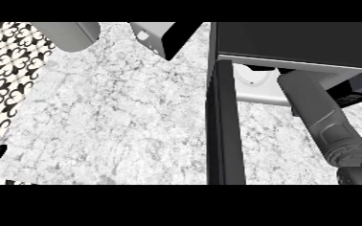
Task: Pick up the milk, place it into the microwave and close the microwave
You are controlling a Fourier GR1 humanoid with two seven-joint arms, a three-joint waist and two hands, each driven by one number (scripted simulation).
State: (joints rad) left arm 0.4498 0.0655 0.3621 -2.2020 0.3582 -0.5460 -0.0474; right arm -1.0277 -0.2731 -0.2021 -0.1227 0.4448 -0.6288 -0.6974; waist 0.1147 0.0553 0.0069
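From my head view, straight below, one white-and-grey marbled stone counter [127, 119] fills most of the frame. One black box-shaped microwave [283, 38] stands at the upper right, its one dark door [225, 124] swung open toward me, edge-on. My one visible grey right forearm [318, 110] reaches into the pale interior; the hand is hidden inside, so I cannot tell how it is set. The milk is nowhere visible, so I cannot tell its look or place.
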